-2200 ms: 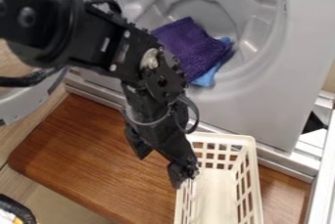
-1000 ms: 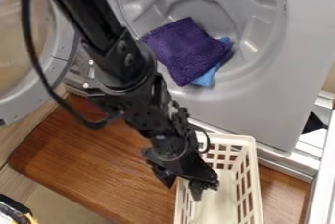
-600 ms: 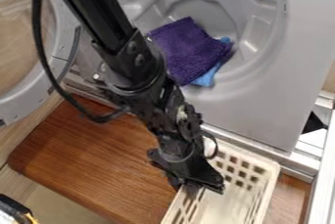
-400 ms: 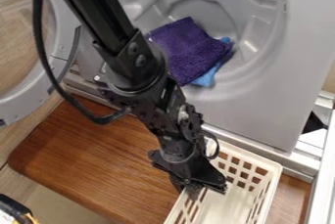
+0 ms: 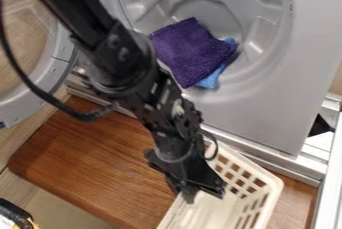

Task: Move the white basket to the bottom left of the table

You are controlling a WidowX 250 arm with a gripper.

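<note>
The black gripper [image 5: 199, 193] is at the lower middle of the camera view, over the left wall of the white basket. It appears shut on that wall, one finger on each side of it. The white basket [image 5: 275, 187] stands at the lower right of the brown wooden table [image 5: 93, 160], turned so that its far end points up and to the right. Its near end is cut off by the bottom edge of the view. The gripper and wrist hide part of the left wall and rim.
Behind the table is a grey washer drum [image 5: 267, 93] holding a purple cloth [image 5: 190, 53] and a blue cloth [image 5: 212, 79]. Its round door [image 5: 57, 78] hangs open at the left. A white rail [image 5: 330, 173] borders the right, and a black object [image 5: 15, 213] sits at the bottom left.
The gripper came down and right onto the basket's left wall, and the basket turned clockwise. Since the latest earlier frame, both have shifted slightly left.
</note>
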